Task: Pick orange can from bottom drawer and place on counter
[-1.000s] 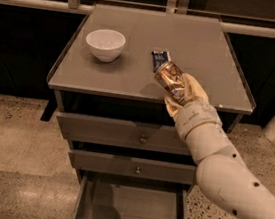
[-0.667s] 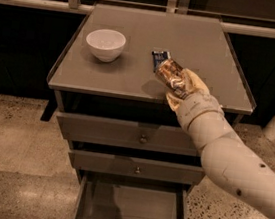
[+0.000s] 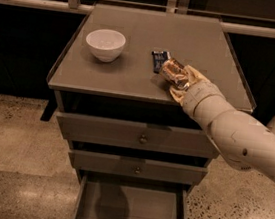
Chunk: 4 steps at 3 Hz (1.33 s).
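Observation:
The orange can (image 3: 173,72) is a shiny orange-gold and brown can, lying tilted in my gripper (image 3: 182,78) over the right part of the counter (image 3: 132,75). My gripper is shut on it, and its pale fingers (image 3: 196,77) wrap the can's near end. Whether the can touches the counter I cannot tell. The bottom drawer (image 3: 129,212) is pulled open below, and its flat floor holds nothing. My arm (image 3: 240,135) reaches in from the lower right.
A white bowl (image 3: 105,44) stands on the counter's left. A flat dark blue packet (image 3: 159,59) lies just behind the can. Two upper drawers with small knobs (image 3: 142,139) are shut. A railing (image 3: 140,15) runs behind the cabinet.
My gripper and the can have moved slightly back over the counter, toward the blue packet. The arm has levelled out a little.

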Motion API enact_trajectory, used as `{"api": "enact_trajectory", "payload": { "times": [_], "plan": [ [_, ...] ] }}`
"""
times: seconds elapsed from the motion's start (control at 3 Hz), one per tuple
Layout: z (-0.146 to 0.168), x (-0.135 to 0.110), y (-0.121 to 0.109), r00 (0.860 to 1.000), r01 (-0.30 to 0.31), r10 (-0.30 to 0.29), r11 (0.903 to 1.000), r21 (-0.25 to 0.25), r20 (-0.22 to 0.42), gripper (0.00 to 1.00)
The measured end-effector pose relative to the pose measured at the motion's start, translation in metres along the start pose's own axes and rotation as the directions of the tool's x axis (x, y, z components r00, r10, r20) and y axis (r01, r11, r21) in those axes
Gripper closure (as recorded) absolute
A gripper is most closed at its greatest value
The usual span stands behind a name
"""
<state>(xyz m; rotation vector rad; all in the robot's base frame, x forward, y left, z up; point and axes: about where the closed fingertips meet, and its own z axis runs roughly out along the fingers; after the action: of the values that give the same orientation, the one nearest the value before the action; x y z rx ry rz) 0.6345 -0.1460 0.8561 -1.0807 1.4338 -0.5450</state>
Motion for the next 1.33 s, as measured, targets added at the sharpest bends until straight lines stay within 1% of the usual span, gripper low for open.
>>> {"api": "enact_trajectory", "payload": {
  "times": [0.33, 1.0, 1.33],
  "plan": [
    [0.002, 0.004, -0.001, 1.000, 0.002, -0.002, 1.0000, -0.003, -0.005, 0.81],
    [0.002, 0.004, -0.001, 1.000, 0.002, -0.002, 1.0000, -0.002, -0.005, 0.34],
    [0.002, 0.001, -0.013, 1.000, 0.015, -0.015, 0.9998, 0.010, -0.002, 0.11]
  ]
}}
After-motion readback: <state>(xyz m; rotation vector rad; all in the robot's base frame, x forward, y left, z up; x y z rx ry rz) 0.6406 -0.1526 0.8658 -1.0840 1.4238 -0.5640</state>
